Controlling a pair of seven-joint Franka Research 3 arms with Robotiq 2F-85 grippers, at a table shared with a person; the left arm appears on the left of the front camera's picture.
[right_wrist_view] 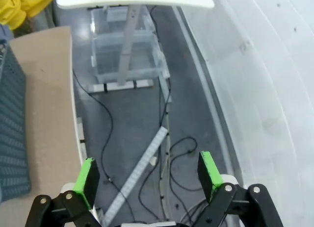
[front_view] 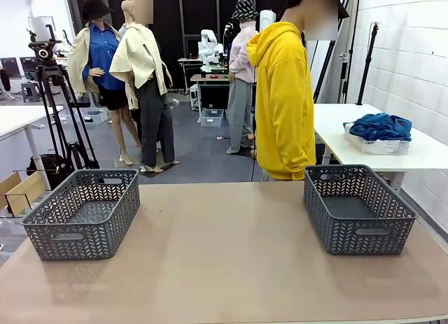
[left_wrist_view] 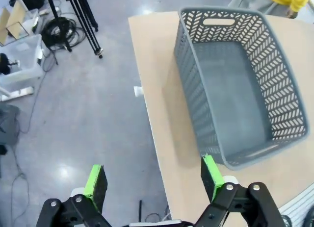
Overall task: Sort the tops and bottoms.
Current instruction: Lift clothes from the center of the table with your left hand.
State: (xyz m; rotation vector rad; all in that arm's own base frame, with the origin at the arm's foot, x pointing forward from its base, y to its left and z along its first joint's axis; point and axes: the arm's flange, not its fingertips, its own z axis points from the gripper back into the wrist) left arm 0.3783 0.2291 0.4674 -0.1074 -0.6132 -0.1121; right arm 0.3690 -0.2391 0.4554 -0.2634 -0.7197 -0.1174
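Grey floor; white brick wall right; white side table; tripod left; black grid panels behind.

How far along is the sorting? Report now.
Done: nothing; the left basket and right basket both sit empty. In hand: nothing; the left gripper and right gripper are open and hold nothing. Left: the whole sort.

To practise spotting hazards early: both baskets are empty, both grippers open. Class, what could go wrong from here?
The left basket and right basket look identical, so tops and bottoms might get swapped.
The left gripper hangs open at the edge of the table beside its basket; swinging inward may knock it.
The person stands close behind the right basket; a reaching arm could strike them.
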